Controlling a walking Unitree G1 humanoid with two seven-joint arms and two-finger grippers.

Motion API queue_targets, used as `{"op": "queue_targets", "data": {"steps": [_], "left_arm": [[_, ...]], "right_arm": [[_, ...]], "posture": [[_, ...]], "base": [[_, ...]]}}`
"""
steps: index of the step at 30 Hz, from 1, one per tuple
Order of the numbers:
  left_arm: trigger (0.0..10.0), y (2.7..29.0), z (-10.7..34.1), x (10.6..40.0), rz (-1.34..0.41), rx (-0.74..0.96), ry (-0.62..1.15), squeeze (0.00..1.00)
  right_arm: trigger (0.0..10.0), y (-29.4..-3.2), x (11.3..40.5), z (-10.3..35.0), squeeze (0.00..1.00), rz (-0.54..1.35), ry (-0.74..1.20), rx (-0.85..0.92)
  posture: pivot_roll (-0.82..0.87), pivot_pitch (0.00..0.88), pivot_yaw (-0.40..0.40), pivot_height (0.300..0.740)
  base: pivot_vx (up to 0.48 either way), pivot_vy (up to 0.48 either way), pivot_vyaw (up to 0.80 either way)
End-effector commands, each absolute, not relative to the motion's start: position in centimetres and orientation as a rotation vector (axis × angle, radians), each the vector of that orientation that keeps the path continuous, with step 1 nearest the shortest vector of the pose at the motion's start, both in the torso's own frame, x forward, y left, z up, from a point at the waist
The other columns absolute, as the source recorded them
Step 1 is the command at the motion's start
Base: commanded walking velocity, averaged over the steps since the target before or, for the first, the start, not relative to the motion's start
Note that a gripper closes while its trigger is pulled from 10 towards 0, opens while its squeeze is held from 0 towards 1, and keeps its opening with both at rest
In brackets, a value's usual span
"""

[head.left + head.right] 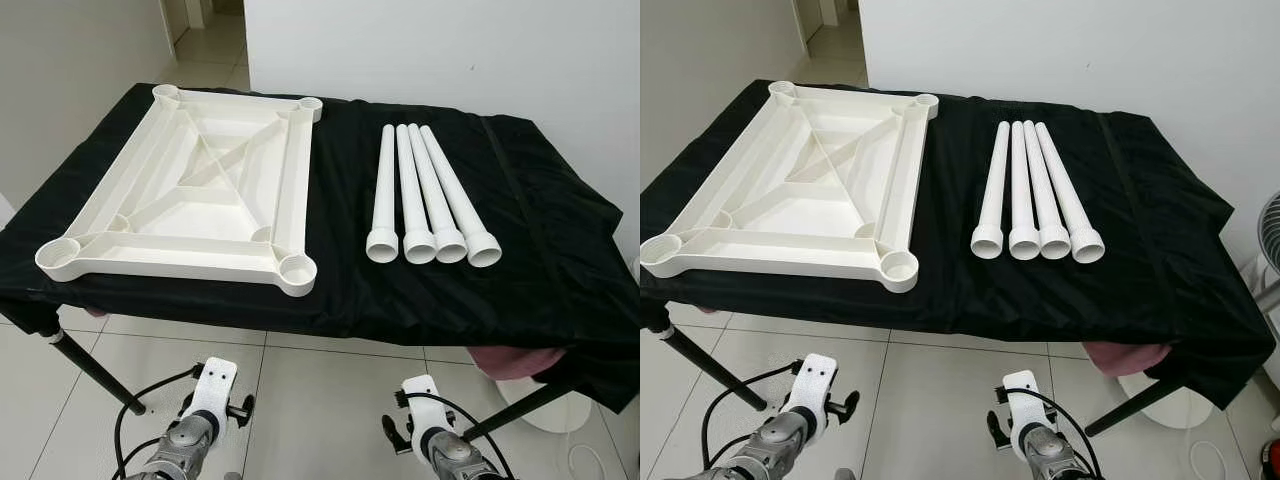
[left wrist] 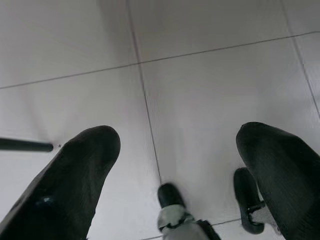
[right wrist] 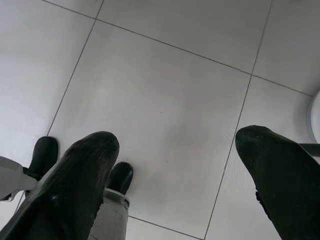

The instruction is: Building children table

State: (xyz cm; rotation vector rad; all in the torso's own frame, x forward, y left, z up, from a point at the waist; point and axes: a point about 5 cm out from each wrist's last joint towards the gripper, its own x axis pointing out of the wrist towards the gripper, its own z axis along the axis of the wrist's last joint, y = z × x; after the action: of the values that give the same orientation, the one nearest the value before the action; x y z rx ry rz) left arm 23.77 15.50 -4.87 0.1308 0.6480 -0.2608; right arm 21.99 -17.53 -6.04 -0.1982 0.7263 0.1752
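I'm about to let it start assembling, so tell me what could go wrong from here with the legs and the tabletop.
The four white legs are round tubes lying loose side by side on the black cloth, so nudging one could roll the others. The upside-down tabletop sits with its near corner sockets close to the table's front edge, so a downward push there might tip or slide it. Both the left gripper and right gripper hang open over the floor, below the table.
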Motion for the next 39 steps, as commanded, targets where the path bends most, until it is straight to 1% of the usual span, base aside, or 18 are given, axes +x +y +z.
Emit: {"op": "queue_targets", "data": {"steps": [1,2,3,5,8,10,12,15,16,18,21,26,29,31,33,35,37,39], "left_arm": [[10.0,13.9,-4.6,23.7,-0.475,0.073,0.626,0.0],[10.0,13.9,-4.6,23.7,-0.475,0.073,0.626,0.0],[10.0,13.2,-4.3,23.8,-0.548,0.065,0.604,0.0],[10.0,13.2,-4.3,23.8,-0.548,0.065,0.604,0.0],[10.0,12.3,-3.2,23.8,-0.765,0.035,0.527,0.0],[10.0,12.3,-3.2,23.8,-0.765,0.035,0.527,0.0],[10.0,12.5,-2.6,23.7,-0.883,0.024,0.482,0.0],[10.0,12.6,-2.2,23.7,-0.948,0.027,0.462,0.0],[10.0,12.8,-1.7,23.6,-1.018,0.04,0.442,0.0],[10.0,12.8,-1.7,23.6,-1.018,0.04,0.442,0.0],[10.0,13.4,-0.1,23.6,-1.165,0.112,0.366,0.0],[10.0,13.8,1.3,23.3,-1.241,0.148,0.303,0.0],[10.0,14.2,4.0,23.3,-1.308,0.211,0.197,0.0],[10.0,14.2,4.3,23.2,-1.316,0.216,0.186,0.0],[10.0,14.1,5.1,23.2,-1.331,0.219,0.161,0.0],[10.0,13.5,7.7,23.2,-1.377,0.236,0.086,0.0],[10.0,13.5,7.7,23.2,-1.377,0.236,0.086,0.0],[10.0,13.1,9.7,22.9,-1.411,0.252,0.04,0.0]], "right_arm": [[10.0,-17.4,22.0,-6.0,0.0,0.214,0.719,-0.201],[10.0,-17.4,22.0,-6.0,0.0,0.214,0.719,-0.201],[10.0,-17.1,22.1,-5.9,0.0,0.264,0.707,-0.198],[10.0,-17.1,22.1,-5.9,0.0,0.264,0.707,-0.198],[10.0,-16.6,22.3,-5.3,0.0,0.448,0.663,-0.157],[10.0,-16.6,22.3,-5.3,0.0,0.448,0.663,-0.157],[10.0,-16.5,22.2,-4.8,0.0,0.583,0.636,-0.139],[10.0,-16.6,22.1,-4.6,0.0,0.645,0.628,-0.128],[10.0,-16.8,22.1,-4.2,0.0,0.715,0.611,-0.119],[10.0,-16.8,22.1,-4.2,0.0,0.715,0.611,-0.119],[10.0,-17.6,22.2,-3.0,0.0,0.886,0.557,-0.113],[10.0,-18.2,22.2,-2.0,0.0,0.989,0.516,-0.105],[10.0,-18.8,22.3,0.1,0.0,1.136,0.432,-0.072],[10.0,-18.8,22.4,0.4,0.0,1.15,0.422,-0.07],[10.0,-18.8,22.4,0.9,0.0,1.183,0.4,-0.071],[10.0,-18.6,22.9,3.1,0.0,1.26,0.317,-0.075],[10.0,-18.6,22.9,3.1,0.0,1.26,0.317,-0.075],[10.0,-18.4,23.4,5.3,0.0,1.316,0.249,-0.069]], "posture": [[-0.04,0.0,-0.029,0.74],[-0.04,0.0,-0.029,0.74],[-0.03,0.0,-0.032,0.74],[-0.03,0.0,-0.032,0.74],[-0.04,0.0,-0.035,0.74],[-0.04,0.0,-0.035,0.74],[-0.05,0.0,-0.035,0.74],[-0.05,0.0,-0.037,0.74],[-0.05,0.0,-0.04,0.74],[-0.05,0.0,-0.04,0.74],[-0.06,0.0,-0.03,0.74],[-0.06,0.0,-0.028,0.74],[-0.06,0.0,-0.025,0.74],[-0.06,0.0,-0.025,0.74],[-0.05,0.0,-0.025,0.74],[-0.05,0.0,-0.027,0.74],[-0.05,0.0,-0.027,0.74],[-0.05,0.0,-0.027,0.74]], "base": [[0.0,0.0,0.0],[0.0,0.0,0.0],[0.0,0.0,0.0],[0.0,0.0,0.0],[0.0,0.0,0.0],[0.0,0.0,0.0],[0.0,0.0,0.0],[0.0,0.0,0.0],[0.0,0.0,0.0],[0.0,0.0,0.0],[0.0,0.0,0.0],[0.0,0.0,0.0],[0.0,0.0,0.0],[0.0,0.0,0.0],[0.0,0.0,0.0],[0.0,0.0,0.0],[0.0,0.0,0.0],[0.0,0.0,0.0]]}}
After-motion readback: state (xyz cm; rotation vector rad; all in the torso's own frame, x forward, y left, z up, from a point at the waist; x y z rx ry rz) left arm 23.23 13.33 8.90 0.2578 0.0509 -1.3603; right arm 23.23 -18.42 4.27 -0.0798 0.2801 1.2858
